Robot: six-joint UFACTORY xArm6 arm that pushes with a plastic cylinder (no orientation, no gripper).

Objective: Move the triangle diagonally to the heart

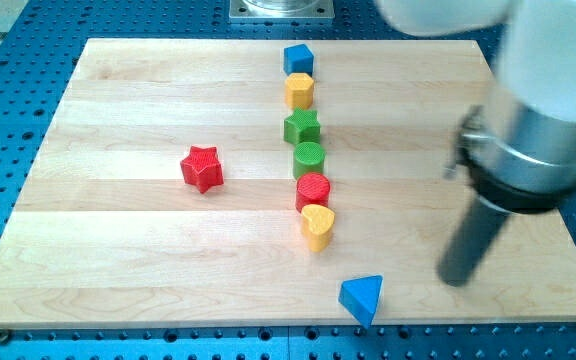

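Tip (455, 277) right of blue triangle (363, 297)

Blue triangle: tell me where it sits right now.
The blue triangle lies near the view's bottom edge, just below and right of the yellow heart, with my tip off to its right, not touching.

Your pale wooden board (148, 100) carries a red star block (202, 168), a blue triangle block (363, 297), and a six-block column up the middle.

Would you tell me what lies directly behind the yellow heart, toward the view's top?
Right behind the yellow heart sits a red cylinder, apparently touching; the heart covers its lower front. My tip stands apart, to the view's right.
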